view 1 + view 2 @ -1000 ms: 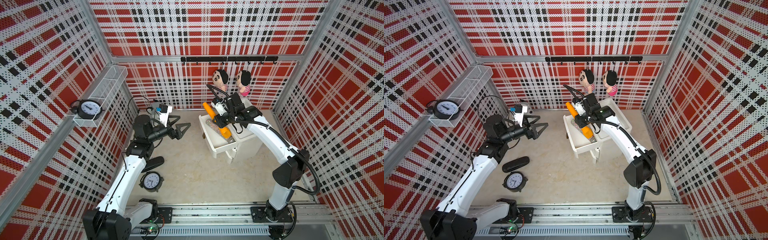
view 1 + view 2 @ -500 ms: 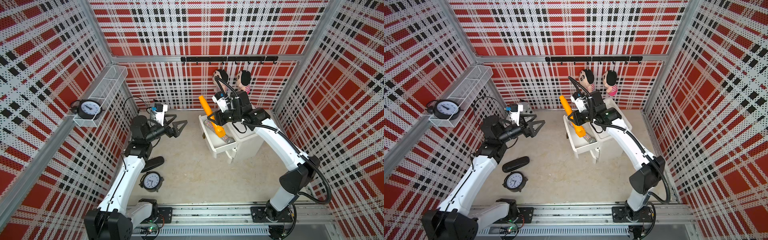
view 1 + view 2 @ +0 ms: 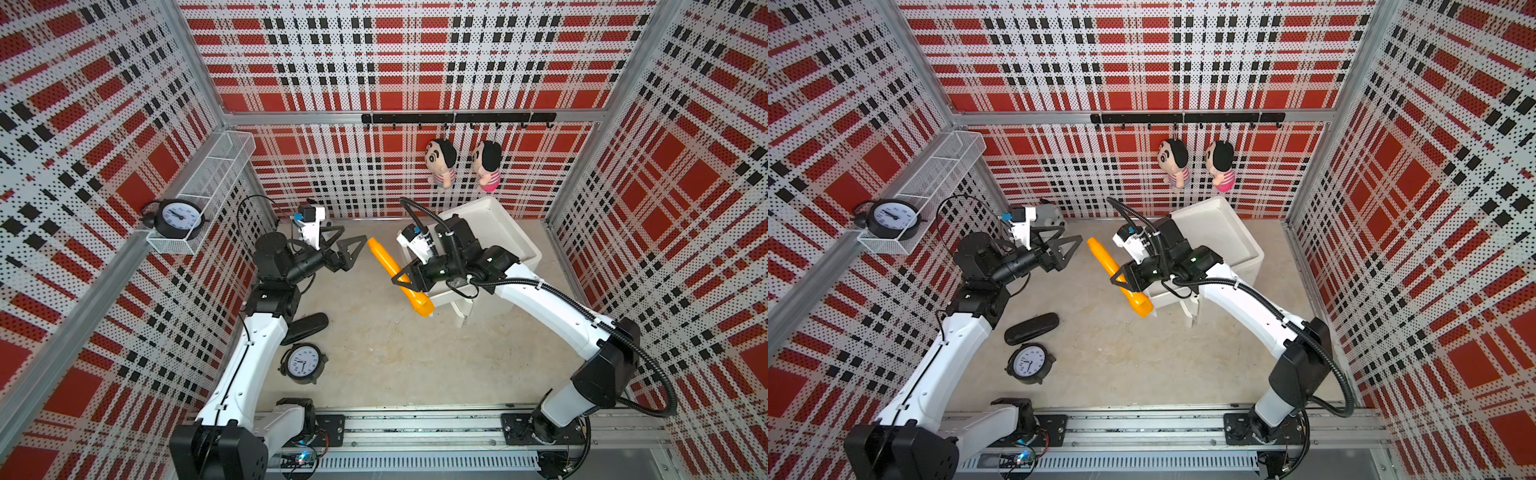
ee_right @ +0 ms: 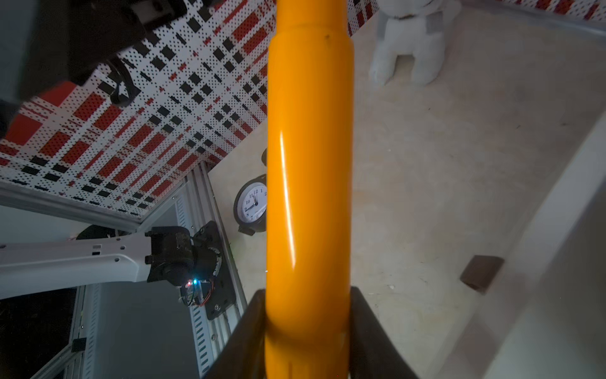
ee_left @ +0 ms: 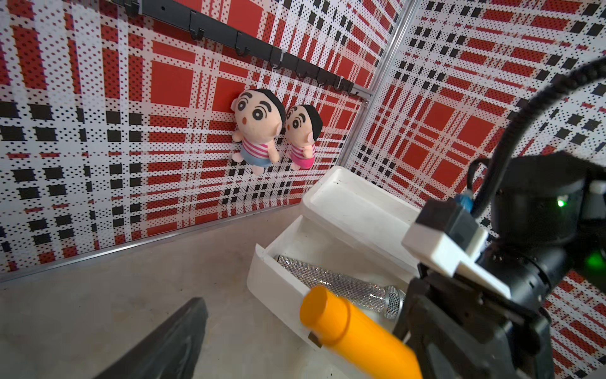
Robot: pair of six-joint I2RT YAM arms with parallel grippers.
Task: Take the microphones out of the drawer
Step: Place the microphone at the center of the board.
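While the right tool (image 3: 401, 279) grips the orange microphone (image 3: 384, 259) around its middle, the jaws clenched on the barrel, the microphone hangs clear of the drawer (image 5: 278, 295) near the centre of both top views, slanting from upper left down to lower right. Its lower end sits just in front of the drawer's front wall; its upper end points at the left tool (image 3: 354, 233), which stands spread wide and empty just to the upper left. From the left wrist view I see the orange end close ahead, apart from the one dark finger (image 5: 164, 344) showing at the lower left. A silver microphone (image 5: 328, 279) lies inside the open drawer of the white cabinet (image 3: 498, 224). On the beige table (image 3: 374, 353), lower left of centre, a black case (image 3: 305, 328) and a clock (image 3: 302, 362) lie side by side. Red, black and white plaid walls close the cell; two plush dolls (image 3: 441, 160) hang from a black hook rail (image 3: 457, 118) on the back wall, and a second clock (image 3: 176, 214) sits in a wire basket (image 3: 216, 174) at the left.
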